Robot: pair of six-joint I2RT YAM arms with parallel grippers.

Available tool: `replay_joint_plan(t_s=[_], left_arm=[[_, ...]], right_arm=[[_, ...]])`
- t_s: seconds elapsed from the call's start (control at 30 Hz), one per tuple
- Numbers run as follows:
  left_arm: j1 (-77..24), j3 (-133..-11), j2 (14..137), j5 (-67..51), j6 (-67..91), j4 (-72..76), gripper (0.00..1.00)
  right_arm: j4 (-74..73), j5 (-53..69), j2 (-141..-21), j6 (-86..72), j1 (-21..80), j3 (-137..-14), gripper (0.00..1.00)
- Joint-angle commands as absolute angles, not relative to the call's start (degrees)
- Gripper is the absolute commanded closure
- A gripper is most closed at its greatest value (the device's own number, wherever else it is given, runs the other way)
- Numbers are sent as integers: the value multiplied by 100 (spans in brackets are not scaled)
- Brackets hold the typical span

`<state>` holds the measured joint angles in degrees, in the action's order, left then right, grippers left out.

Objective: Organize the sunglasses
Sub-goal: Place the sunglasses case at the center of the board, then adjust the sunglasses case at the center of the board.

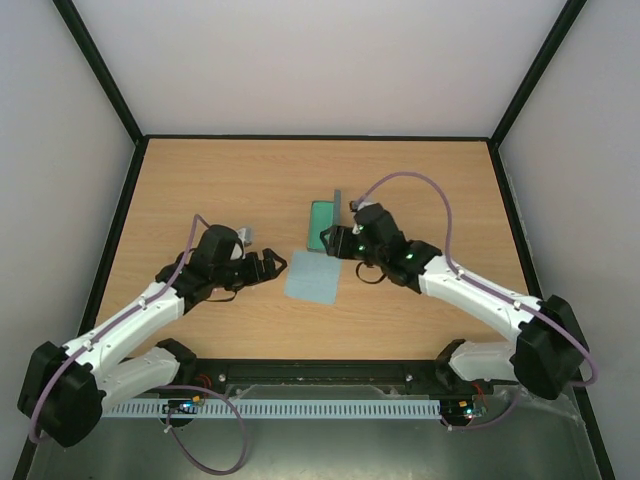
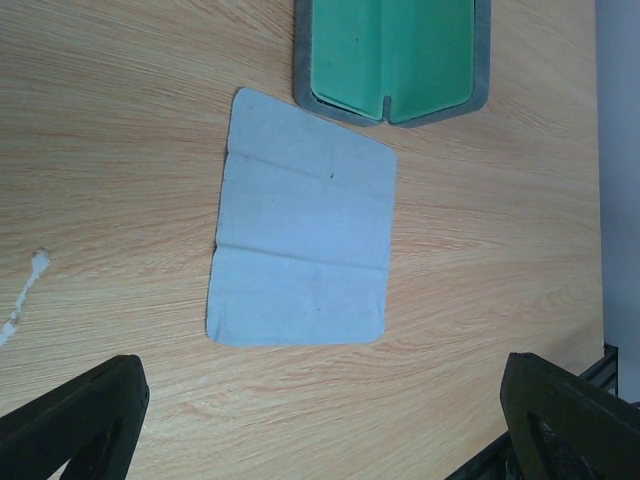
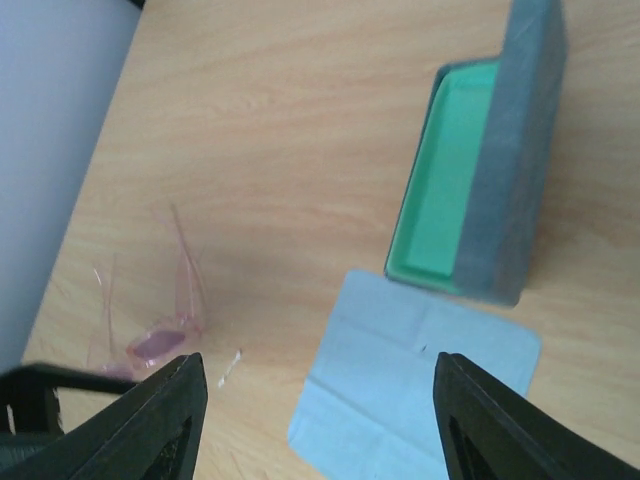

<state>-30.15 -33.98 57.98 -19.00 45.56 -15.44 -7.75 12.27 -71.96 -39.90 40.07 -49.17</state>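
Jaws on both sides stand apart and empty, the sunglasses (image 3: 158, 338) lying on the counter (image 1: 220, 180) left of the cloth (image 1: 311, 277), temples seemingly unfolded, while the case (image 1: 322, 225) sits open, ready to receive them.

cloth (image 1: 311, 277) before case (image 1: 323, 225), sunglasses (image 3: 158, 343) apparently left

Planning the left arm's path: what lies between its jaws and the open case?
The light blue cloth lies flat there, close to the case; the left wrist view shows it.
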Motion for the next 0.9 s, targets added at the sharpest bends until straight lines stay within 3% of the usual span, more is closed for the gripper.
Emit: replay_joint_plan(t_s=[0.0,0.27,0.4,0.87], left_arm=[[-2962,-3356,5593,-1763,4491,-1785,1],[-2952,-3348,5237,-1611,4504,-2085,1],[-2939,-3307,5065,-1582,4515,-2188,1],[-2919,-3226,5079,-1651,4495,-2108,1]], right_arm=[[-1406,367,-7486,-4137,4717,-5179,36],[-1543,132,-9125,-4020,5018,-6182,39],[-1775,-156,-9781,-3990,5016,-6562,47],[-2361,-1258,-10365,-3906,4938,-6805,49]])
